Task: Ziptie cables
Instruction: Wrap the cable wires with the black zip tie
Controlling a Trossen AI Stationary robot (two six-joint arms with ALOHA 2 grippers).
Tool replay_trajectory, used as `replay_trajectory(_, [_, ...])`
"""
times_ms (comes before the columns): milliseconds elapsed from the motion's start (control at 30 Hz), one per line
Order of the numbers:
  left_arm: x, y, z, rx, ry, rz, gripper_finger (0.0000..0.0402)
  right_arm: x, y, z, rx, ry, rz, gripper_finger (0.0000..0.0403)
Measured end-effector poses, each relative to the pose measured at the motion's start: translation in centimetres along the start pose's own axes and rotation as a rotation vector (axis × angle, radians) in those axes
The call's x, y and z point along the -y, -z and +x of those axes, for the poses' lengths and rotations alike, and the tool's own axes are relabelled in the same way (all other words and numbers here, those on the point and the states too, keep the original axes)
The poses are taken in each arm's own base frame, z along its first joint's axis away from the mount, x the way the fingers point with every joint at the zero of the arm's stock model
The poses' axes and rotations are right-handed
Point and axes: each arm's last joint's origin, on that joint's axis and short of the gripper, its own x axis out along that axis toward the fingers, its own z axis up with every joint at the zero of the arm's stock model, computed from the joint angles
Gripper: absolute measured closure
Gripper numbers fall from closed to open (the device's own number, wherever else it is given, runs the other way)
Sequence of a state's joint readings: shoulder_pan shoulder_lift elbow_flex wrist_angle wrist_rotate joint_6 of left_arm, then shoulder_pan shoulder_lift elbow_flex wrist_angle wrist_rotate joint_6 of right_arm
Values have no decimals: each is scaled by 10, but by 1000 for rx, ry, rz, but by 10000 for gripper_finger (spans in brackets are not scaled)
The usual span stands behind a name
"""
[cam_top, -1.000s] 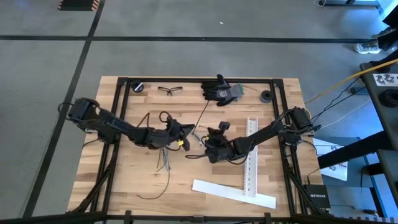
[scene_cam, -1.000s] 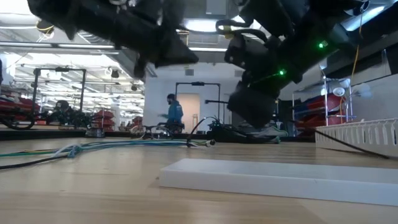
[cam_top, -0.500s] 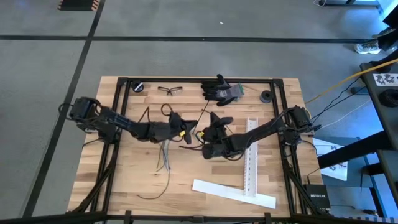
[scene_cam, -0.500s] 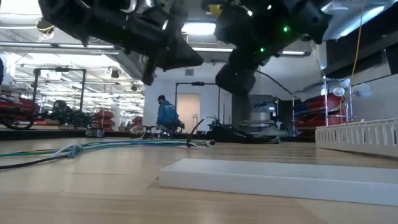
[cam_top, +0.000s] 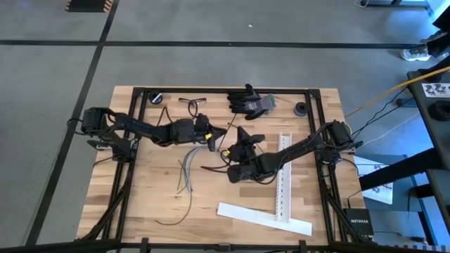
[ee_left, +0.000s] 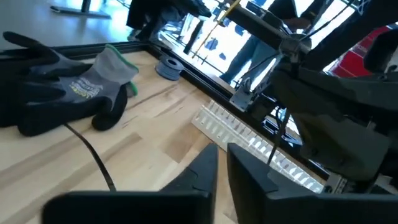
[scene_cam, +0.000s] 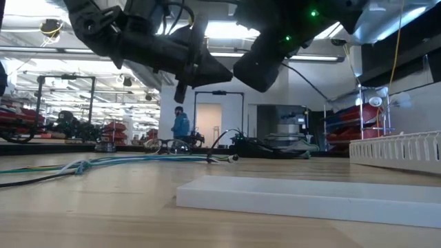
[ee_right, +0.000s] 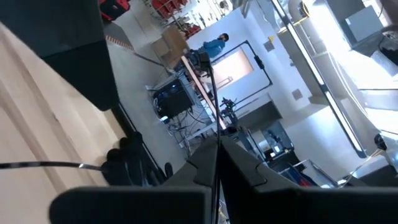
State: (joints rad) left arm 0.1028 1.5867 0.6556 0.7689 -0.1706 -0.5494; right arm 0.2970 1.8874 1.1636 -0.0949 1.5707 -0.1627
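Cables [cam_top: 186,171] loose on table [cam_top: 140,204], both arms lifted above it
Right gripper [cam_top: 242,138] fingers [ee_right: 205,163] pinched on a thin black ziptie [ee_right: 211,93] mid-table; left gripper [cam_top: 211,138] just beside it, fingers [ee_left: 202,171] nearly closed with a narrow gap, holding nothing visible; glove [cam_top: 248,100] near far edge

The left arm is reaching in from the table's left edge toward the middle, its left gripper [cam_top: 211,133] lying raised off the surface at the far-centre, fingers [ee_left: 202,171] standing a narrow slit apart; the right arm is stretching from the right edge across to the centre, its right gripper [cam_top: 241,135] tilting up toward the far side just beside the left one, fingers [ee_right: 205,158] pressing fully together.
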Motion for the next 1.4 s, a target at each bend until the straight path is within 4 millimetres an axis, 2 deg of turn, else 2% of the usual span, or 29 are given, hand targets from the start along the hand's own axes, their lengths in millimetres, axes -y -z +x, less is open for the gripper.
replay_trajectory(233, [-5,-5,1,28,-11,68,288,0,-1,0,0,0,10,403])
replay_trajectory(433, [-7,-10,2,76,-2,-117,244,0,-2,-10,21,-15,85,403])
replay_trajectory(533, [1,-8,2,98,42,-161,242,-2,-2,-13,27,-20,127,403])
replay_trajectory(667, [7,-9,1,144,62,-177,248,-12,2,-11,24,-18,91,403])
replay_trajectory(933, [6,-12,1,186,33,-200,252,-19,5,-6,13,-9,-5,403])
replay_trajectory(1133, [7,-11,1,179,44,-219,256,-18,5,4,-10,7,16,403])
replay_trajectory(1400, [7,-13,1,193,54,-242,260,-18,5,6,-13,7,9,403])
